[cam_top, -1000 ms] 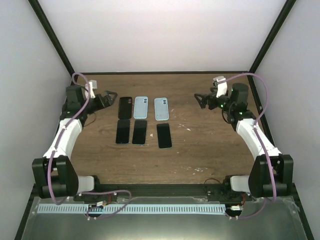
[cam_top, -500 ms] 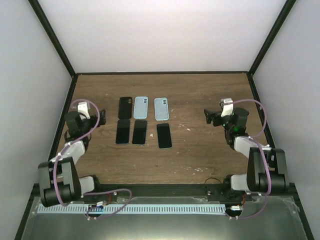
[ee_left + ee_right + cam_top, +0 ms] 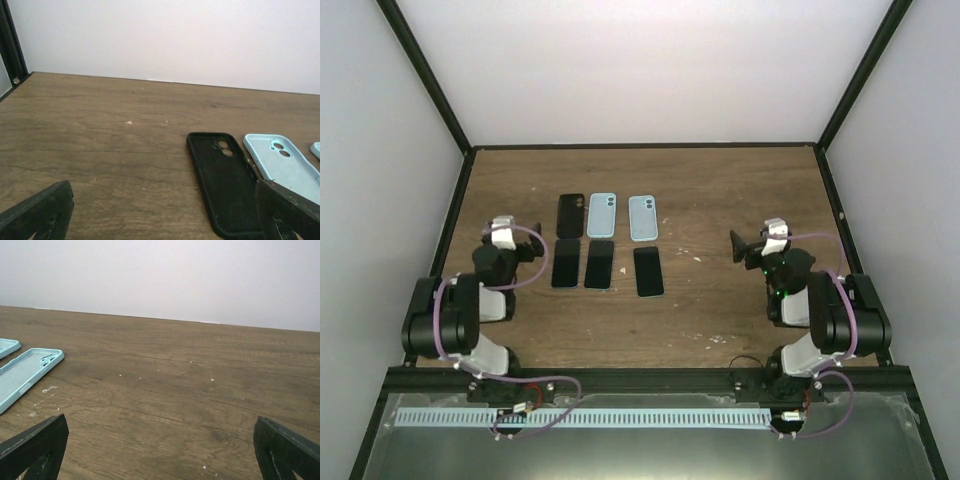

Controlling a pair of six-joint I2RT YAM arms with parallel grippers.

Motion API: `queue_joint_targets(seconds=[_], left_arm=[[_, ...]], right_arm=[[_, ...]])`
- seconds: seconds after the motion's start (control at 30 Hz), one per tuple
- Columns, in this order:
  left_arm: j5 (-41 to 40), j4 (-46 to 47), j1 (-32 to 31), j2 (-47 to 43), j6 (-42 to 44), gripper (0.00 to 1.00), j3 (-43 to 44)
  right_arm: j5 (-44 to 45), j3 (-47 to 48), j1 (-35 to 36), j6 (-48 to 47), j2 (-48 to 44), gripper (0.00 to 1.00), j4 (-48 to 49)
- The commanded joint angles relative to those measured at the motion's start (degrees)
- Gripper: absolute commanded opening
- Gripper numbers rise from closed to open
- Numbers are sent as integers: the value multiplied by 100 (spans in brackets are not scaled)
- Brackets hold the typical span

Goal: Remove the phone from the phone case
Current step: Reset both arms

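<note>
Three empty cases lie in a back row: a black case [image 3: 570, 215] and two light blue cases [image 3: 602, 214] [image 3: 642, 217]. Three dark-faced phones lie in a row in front of them [image 3: 566, 263] [image 3: 599, 263] [image 3: 648, 271]; the right one has a light blue rim. My left gripper [image 3: 518, 250] is open and empty, low over the table left of the phones. Its wrist view [image 3: 160, 220] shows the black case [image 3: 227, 182] and a blue case [image 3: 282, 162] ahead. My right gripper [image 3: 742, 245] [image 3: 160, 455] is open and empty, right of the phones, with a blue case [image 3: 25, 375] at its far left.
The wooden table [image 3: 720, 190] is fenced by black frame posts and white walls at the back and sides. Both arms are folded low near the front edge. Small white specks lie on the wood [image 3: 50, 389].
Both arms have drawn back from the back row towards the near edge and folded down. Both grippers stayed open and empty. The phones and cases have not moved.
</note>
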Motion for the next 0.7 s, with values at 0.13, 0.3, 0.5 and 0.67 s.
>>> queue_joint_targets(seconds=[0.13, 0.3, 0.5, 0.67], left_arm=[[-34, 743, -259, 529, 491, 100, 193], [-134, 426, -395, 475, 612, 100, 271], [-160, 514, -391, 498, 601, 100, 265], [-153, 509, -395, 498, 601, 100, 260]], right_arm=[[21, 175, -52, -67, 77, 100, 513], [14, 157, -52, -63, 71, 100, 532], [24, 156, -52, -62, 73, 100, 548], [21, 156, -52, -61, 72, 100, 545]])
